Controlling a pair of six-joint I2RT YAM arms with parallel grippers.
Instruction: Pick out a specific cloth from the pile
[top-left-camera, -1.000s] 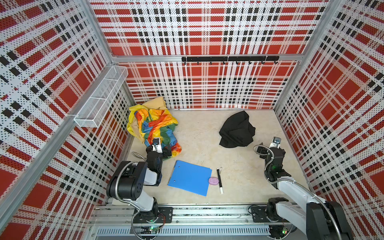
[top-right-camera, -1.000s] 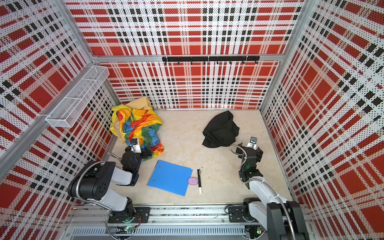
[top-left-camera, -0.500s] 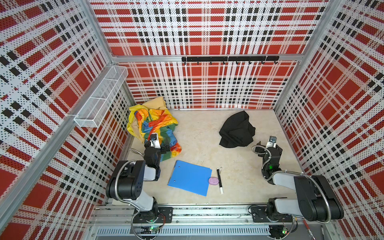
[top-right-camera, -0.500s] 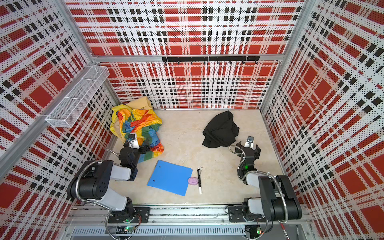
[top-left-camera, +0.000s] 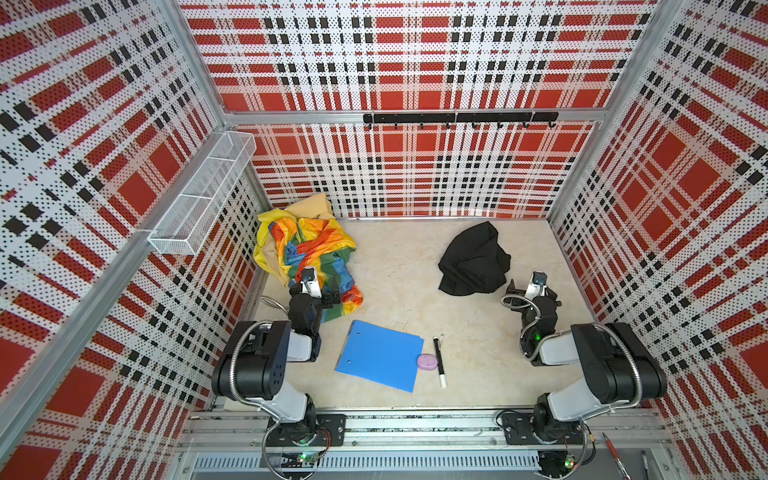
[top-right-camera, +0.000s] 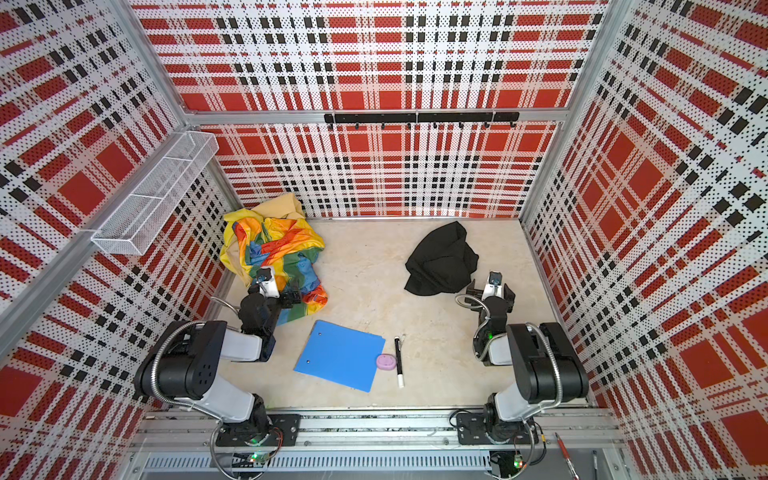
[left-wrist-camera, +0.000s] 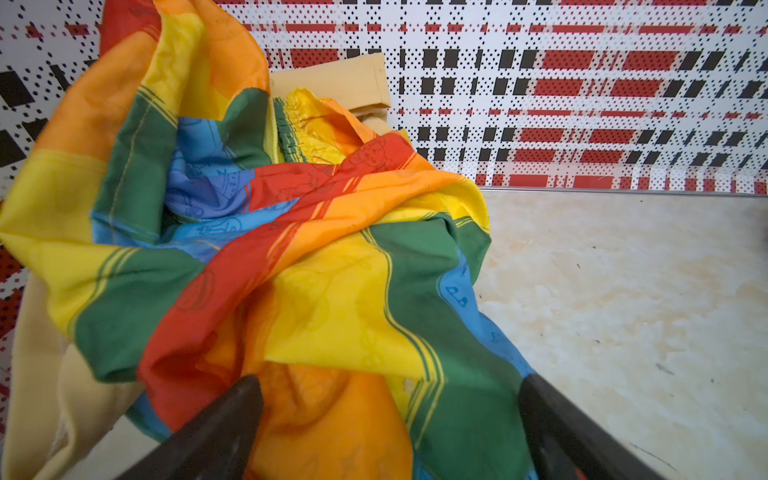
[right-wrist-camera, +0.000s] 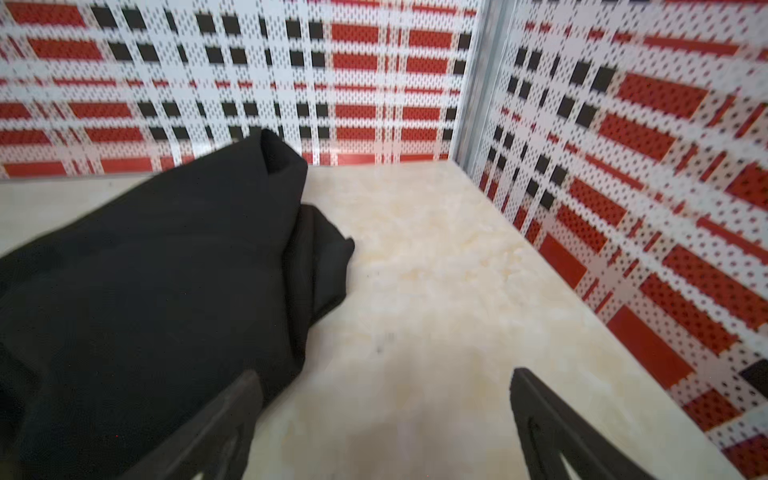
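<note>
Black cloth (top-left-camera: 473, 259) lies crumpled on its own at the far right of the table (top-left-camera: 399, 282), well apart from the pile (top-left-camera: 305, 249), which is heaped in the far left corner close against the left wall (top-left-camera: 232, 249). Between them is a broad strip of bare table. The cloth's far tip comes near the back wall (top-left-camera: 415, 195); a bare margin runs from its right edge to the right wall (right-wrist-camera: 623, 208). Right gripper (right-wrist-camera: 382, 376) sits just near-right of the cloth, jaws spread wide and empty. In the right wrist view one finger (right-wrist-camera: 232, 399) overlaps the cloth's near edge and the other is over bare table; contact cannot be told. Left gripper (left-wrist-camera: 388, 384) is at the pile's near edge, jaws spread, straddling an orange and green fold of the rainbow-striped cloth (left-wrist-camera: 332, 249) — nothing pinched. Tan cloth (left-wrist-camera: 345, 83) shows at the pile's far side. Near centre: blue clipboard (top-left-camera: 380, 359), with a lilac disc (top-left-camera: 427, 360) and black marker (top-left-camera: 438, 361) at its right edge — open table on the near right.
</note>
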